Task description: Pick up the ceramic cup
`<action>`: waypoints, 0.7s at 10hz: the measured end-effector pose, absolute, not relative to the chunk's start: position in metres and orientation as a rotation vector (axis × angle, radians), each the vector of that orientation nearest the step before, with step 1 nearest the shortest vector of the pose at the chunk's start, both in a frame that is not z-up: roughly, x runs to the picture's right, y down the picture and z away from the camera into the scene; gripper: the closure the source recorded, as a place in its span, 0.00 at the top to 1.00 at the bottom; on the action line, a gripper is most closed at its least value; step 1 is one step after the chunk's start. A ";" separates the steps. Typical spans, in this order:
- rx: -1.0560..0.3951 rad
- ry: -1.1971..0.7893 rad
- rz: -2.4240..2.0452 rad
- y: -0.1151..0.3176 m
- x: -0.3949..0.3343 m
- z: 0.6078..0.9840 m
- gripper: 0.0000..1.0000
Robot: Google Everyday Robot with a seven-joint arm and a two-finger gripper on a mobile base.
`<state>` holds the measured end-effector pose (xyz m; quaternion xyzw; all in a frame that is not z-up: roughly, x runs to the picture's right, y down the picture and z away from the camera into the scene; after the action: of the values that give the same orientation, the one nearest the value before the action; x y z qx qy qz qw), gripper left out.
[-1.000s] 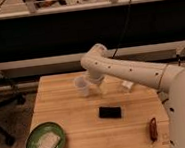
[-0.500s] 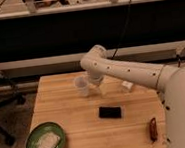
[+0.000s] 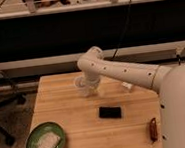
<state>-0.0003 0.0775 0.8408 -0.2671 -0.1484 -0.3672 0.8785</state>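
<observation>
Office chair base (image 3: 1, 106) on the floor at far left, beside the wooden surface (image 3: 77, 125). Green plate (image 3: 45, 142) at the surface's front-left corner, bearing a pale wrapped item (image 3: 46, 143). Ceramic cup (image 3: 82, 83) upright near the back edge, left of centre, touching or just in front of the end effector (image 3: 88, 84) at the tip of the white arm (image 3: 126, 72); grip state of the end effector: cannot tell. Black flat rectangular object (image 3: 110, 112) lying mid-surface, well apart from the cup. Small white carton (image 3: 127, 86) partly hidden beneath the arm. Brown elongated object (image 3: 153, 130) at the right edge.
</observation>
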 end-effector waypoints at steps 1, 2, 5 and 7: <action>-0.565 -0.315 -0.773 0.080 -0.003 0.844 0.78; -0.573 -0.322 -0.779 0.082 -0.007 0.848 0.68; -0.576 -0.316 -0.779 0.080 -0.005 0.855 0.40; -0.548 -0.332 -0.778 0.077 -0.006 0.854 0.18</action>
<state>-0.0062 0.0771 0.8545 -0.2625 -0.1591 -0.3729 0.8756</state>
